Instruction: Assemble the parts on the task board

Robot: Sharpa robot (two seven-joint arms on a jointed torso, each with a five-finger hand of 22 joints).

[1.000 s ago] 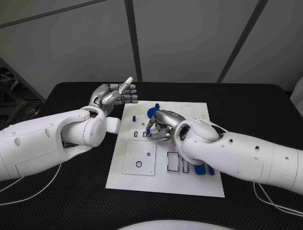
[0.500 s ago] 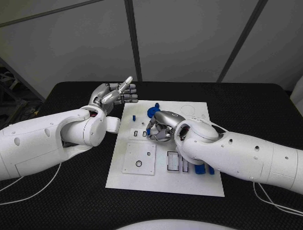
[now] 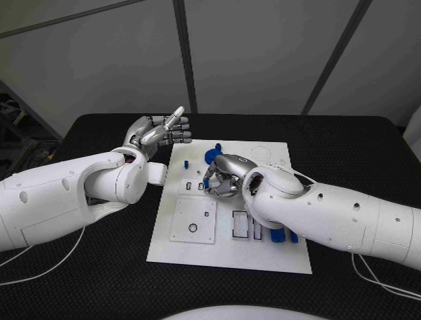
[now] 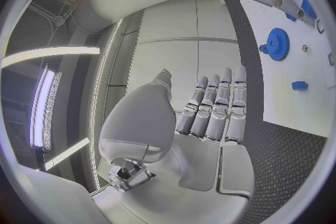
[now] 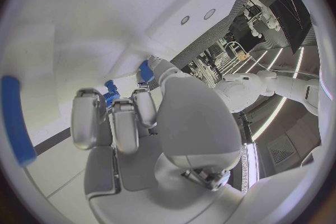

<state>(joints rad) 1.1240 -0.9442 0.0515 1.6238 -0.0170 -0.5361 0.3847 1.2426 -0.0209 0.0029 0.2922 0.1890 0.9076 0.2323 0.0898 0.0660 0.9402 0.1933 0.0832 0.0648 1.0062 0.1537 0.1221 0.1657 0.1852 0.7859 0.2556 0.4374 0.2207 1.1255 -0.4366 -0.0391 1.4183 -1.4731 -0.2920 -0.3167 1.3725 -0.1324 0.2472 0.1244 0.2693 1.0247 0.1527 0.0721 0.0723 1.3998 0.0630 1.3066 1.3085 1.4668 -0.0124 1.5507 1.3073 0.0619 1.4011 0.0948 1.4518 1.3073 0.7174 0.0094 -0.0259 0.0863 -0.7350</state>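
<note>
White task board (image 3: 268,257) w/ blue parts (image 3: 214,157), mid-table

Left hand (image 3: 158,133) raised empty; right hand (image 3: 226,175) curled downward.

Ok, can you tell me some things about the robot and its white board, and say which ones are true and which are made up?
1. The left hand holds a blue piece. False: it holds nothing and sits beside the white board, off its left edge.
2. The right hand is over the board. True.
3. A blue gear lies on the board. True.
4. The table is white. False: it is black.
5. The right hand's fingers are at a small blue piece. True.
</note>
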